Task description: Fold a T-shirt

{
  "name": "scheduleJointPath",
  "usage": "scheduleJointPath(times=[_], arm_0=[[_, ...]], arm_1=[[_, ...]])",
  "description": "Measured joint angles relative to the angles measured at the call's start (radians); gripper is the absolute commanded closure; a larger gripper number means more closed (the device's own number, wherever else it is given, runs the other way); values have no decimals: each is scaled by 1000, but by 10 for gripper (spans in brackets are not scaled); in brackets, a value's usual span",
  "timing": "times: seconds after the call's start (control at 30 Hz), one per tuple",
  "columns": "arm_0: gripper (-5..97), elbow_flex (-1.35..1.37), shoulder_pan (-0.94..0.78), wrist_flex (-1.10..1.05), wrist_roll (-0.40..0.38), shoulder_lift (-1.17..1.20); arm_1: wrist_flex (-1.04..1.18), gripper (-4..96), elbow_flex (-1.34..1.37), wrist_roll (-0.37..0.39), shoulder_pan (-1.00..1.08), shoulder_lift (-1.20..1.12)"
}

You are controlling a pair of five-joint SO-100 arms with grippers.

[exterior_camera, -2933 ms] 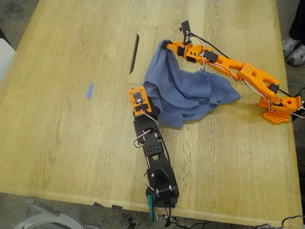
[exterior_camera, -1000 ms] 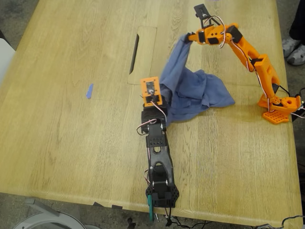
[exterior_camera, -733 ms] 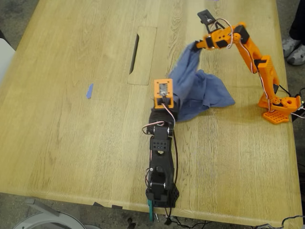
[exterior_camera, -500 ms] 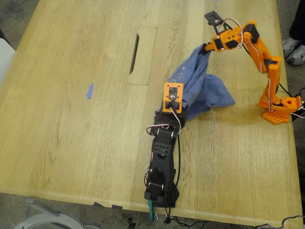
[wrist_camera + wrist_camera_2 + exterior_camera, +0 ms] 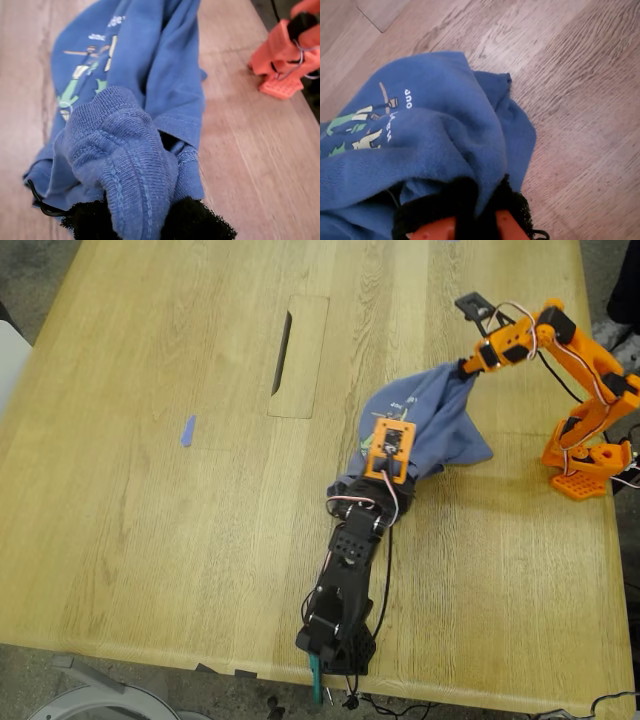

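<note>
The slate-blue T-shirt (image 5: 445, 430) is bunched on the wooden table, stretched between both grippers, with its cartoon print facing up. My first gripper (image 5: 385, 472), on the black arm, is shut on a ribbed edge of the shirt (image 5: 125, 165); its dark fingertips (image 5: 200, 225) pinch the cloth. My second gripper (image 5: 466, 367), on the orange arm, is shut on another part of the shirt (image 5: 435, 135) and holds it just above the table. The print shows in both wrist views (image 5: 82, 75) (image 5: 367, 127).
A long slot (image 5: 283, 338) is cut in the table (image 5: 150, 540), at the exterior view's upper middle. A small blue tape piece (image 5: 187, 430) lies at its left. The orange arm's base (image 5: 580, 478) stands at the table's right edge, also in the first wrist view (image 5: 282, 60).
Both grippers have carried the shirt toward the exterior view's right. The shirt has drawn into a tighter bunch and its print now faces up.
</note>
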Motion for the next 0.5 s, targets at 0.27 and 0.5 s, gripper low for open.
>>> scheduleJointPath(times=[0.27,0.5], arm_0=[[918,279,66,-230,-3,-3],[918,453,163,-362,-3,-3]], arm_1=[[-190,914,426,2,-20,213],[-190,914,701,8,-49,468]])
